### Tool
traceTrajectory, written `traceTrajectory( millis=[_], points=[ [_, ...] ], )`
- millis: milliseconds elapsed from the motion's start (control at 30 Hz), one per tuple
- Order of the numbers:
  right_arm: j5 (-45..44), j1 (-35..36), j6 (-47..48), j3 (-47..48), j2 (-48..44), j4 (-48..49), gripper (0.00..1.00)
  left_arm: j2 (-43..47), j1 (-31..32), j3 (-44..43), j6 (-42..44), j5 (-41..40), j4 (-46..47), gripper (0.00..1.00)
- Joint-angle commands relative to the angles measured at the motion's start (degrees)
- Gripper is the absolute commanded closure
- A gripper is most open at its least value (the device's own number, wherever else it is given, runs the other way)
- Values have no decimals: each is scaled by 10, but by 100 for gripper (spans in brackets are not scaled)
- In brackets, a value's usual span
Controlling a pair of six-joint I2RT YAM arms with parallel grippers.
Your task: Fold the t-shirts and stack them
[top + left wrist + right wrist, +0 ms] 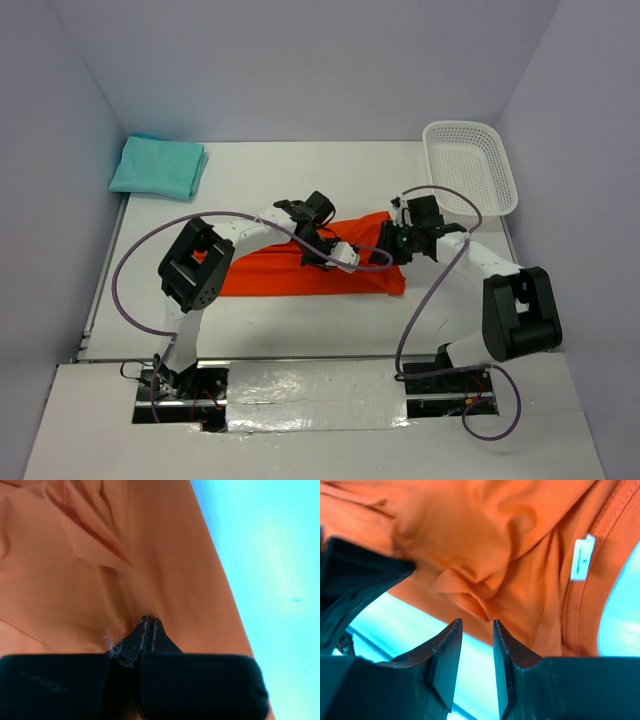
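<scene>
Teal t-shirt [158, 166]: folded, at the far left corner of the table [300, 180]; I take it as the start of the stack, kept well apart from the work
Left gripper [149, 622]: over the middle of the orange cloth, jaws pressed together with fabric puckered at the tips; it looks to be pinching a thin layer, probably to lift or pin it for a fold
Orange t-shirt [260, 275]: the thing in hand, spread across the middle of the table between the two arms, rumpled and only partly folded; its right end lies under the right gripper
Neck label [582, 556]: white, just inside the collar, so the neck end is on the right
Right gripper [476, 623]: low over the shirt's right end, jaws a little apart and holding nothing; a raised crease sits just beyond the tips, likely the next thing to take
In the way: the left arm's dark body [355, 580] is close on the left of the right wrist view, so the two grippers have little room between them
White basket [470, 165]: at the far right corner, apart from the shirt, nothing seen inside
</scene>
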State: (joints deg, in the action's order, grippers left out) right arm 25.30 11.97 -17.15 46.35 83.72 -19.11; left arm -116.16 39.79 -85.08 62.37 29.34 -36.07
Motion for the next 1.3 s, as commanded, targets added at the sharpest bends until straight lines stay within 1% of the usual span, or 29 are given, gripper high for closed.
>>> traceTrajectory(
  millis=[0,67,100,167,200,233,267,300,333,433,500,600,633,667,733,900,1000,1100,1167,1200,1267],
  points=[
    [7,-10,17,-11,-58,-41,61,8,2,-4,70,-9,-27,100],
    [14,-21,6,-18,-83,-39,60,13,2,3,103,-9,-43,100],
    [13,-26,0,-16,-89,-37,59,17,3,4,102,-6,-42,100],
    [11,-39,-17,-2,-78,-18,62,16,3,-2,114,-6,-57,100],
    [13,-39,-24,5,-54,0,64,16,2,-4,115,-5,-58,100],
    [19,-36,-31,15,-39,13,66,15,3,-4,114,-7,-54,100],
    [30,-33,-41,19,-25,26,71,15,3,-4,112,-8,-48,100],
    [33,-27,-59,23,1,47,74,15,3,-2,109,-8,-44,100],
    [34,-10,-67,27,13,56,75,17,3,0,107,-10,-41,100],
    [42,11,-107,21,32,104,75,26,4,16,114,-24,-30,100],
    [42,24,-128,20,38,129,77,30,5,25,118,-24,-24,100],
    [30,35,-135,27,60,145,80,24,6,26,113,-21,-23,100],
    [32,35,-137,21,67,151,81,23,6,27,115,-20,-29,100],
    [34,35,-140,14,72,157,85,25,6,29,112,-22,-25,100],
    [44,35,-145,-11,82,174,89,21,6,26,106,-27,-22,100],
    [59,38,-154,-66,74,189,99,11,-4,10,76,-10,-13,100],
    [40,37,-141,-89,78,172,100,6,-6,4,68,-17,-15,99],
    [29,38,-140,-97,84,171,100,8,-10,4,65,-19,-14,94],
    [-3,36,-137,-102,68,167,100,11,-12,2,58,-25,-14,86],
    [-21,37,-130,-103,60,157,100,13,-14,-2,49,-30,-13,76],
    [-51,35,-120,-101,33,146,100,22,-17,-14,44,-30,-22,68]
  ],
)
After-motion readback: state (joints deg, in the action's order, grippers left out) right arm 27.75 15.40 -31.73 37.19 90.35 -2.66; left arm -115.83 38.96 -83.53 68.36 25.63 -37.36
